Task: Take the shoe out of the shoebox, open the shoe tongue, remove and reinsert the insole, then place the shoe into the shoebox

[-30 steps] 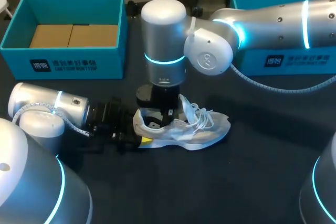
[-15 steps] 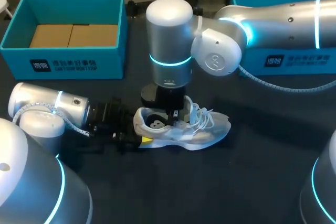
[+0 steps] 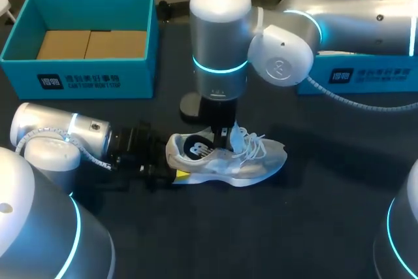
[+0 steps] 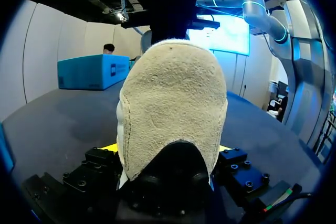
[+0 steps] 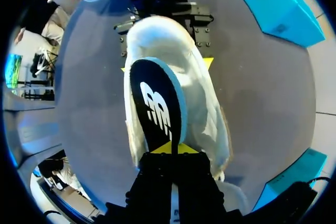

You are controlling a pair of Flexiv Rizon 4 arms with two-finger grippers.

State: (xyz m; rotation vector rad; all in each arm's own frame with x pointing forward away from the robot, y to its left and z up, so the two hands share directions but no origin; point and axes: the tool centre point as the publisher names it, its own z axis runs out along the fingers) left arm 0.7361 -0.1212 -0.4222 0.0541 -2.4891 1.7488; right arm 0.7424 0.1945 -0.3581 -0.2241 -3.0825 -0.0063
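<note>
A white sneaker [image 3: 251, 161] lies on the dark table, toe pointing right. My left gripper [image 3: 166, 168] is at its heel, a finger on each side of the suede heel [image 4: 170, 103], gripping it. The right arm comes down from above the shoe's opening. Its gripper [image 5: 172, 149] is shut on the middle of the black, blue-edged insole [image 5: 156, 106]. The insole [image 3: 196, 149] is tilted up, partly out of the shoe [image 5: 205, 114]. The white laces hang loose over the tongue, beside the right gripper [image 3: 223, 136].
A teal shoebox [image 3: 78, 78] with brown cardboard inside stands at the back left. A second teal box [image 3: 366, 76] sits at the back right, partly behind my right arm. Bare table lies in front of the shoe.
My right arm has risen and shifted slightly right, drawing the insole up, so its black face now shows in the shoe's opening. The left gripper and shoe have stayed put.
</note>
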